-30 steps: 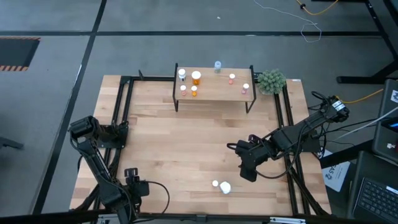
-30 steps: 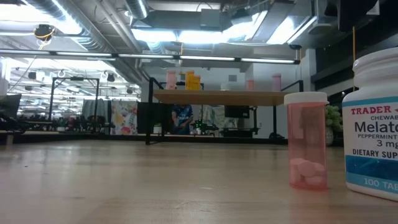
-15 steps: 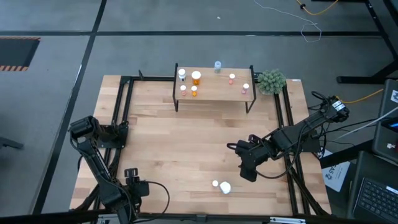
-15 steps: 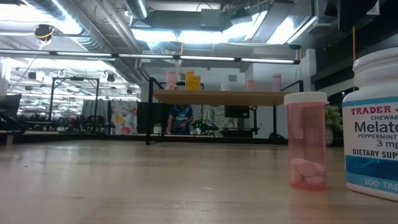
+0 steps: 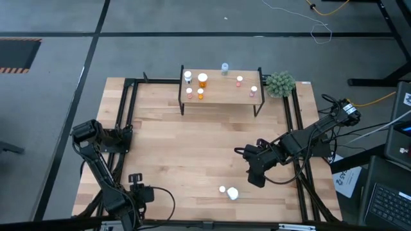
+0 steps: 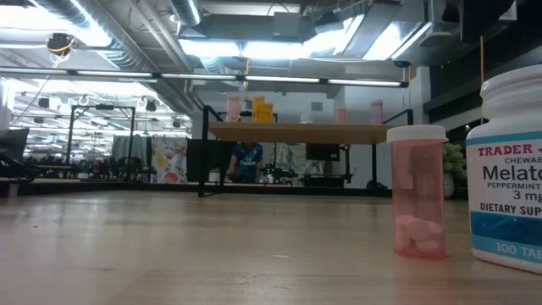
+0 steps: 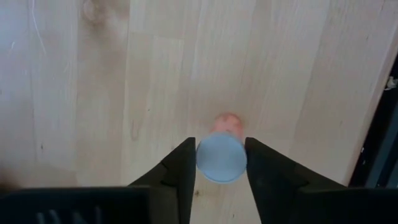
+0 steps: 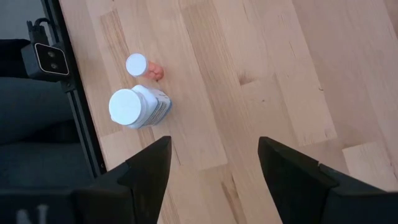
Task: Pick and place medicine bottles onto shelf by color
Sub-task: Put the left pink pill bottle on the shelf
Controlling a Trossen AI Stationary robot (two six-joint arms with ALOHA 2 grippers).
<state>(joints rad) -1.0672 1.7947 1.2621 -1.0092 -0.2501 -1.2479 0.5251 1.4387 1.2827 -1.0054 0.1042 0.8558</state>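
Observation:
My left gripper (image 5: 136, 181) is near the table's front left corner, shut on a small pink bottle with a white cap (image 7: 221, 157). My right gripper (image 5: 255, 176) hangs open and empty above the table's right half. A small pink bottle (image 8: 144, 67) and a larger white labelled bottle (image 8: 138, 107) stand side by side on their bases near the front edge (image 5: 228, 192), a little toward the table's front left of the right gripper. The light-wood shelf (image 5: 221, 96) stands at the far middle with several bottles on top, orange (image 5: 203, 79), pink (image 5: 239, 80) and bluish-grey (image 5: 225, 67). My left gripper pinches the pink bottle between its two fingers at the white cap's sides (image 7: 200, 163). The fingers come from above, pointing down. The bottle is upright, its pink body (image 7: 227, 122) below the cap. I cannot tell whether its base touches the table.
A small green plant (image 5: 280, 83) stands right of the shelf. Black frame rails (image 5: 128, 109) run along the table's left and right sides. The wood between shelf and front edge is bare but for the bottles near the front edge. In the low view a person (image 6: 246, 161) shows in the room beyond the shelf.

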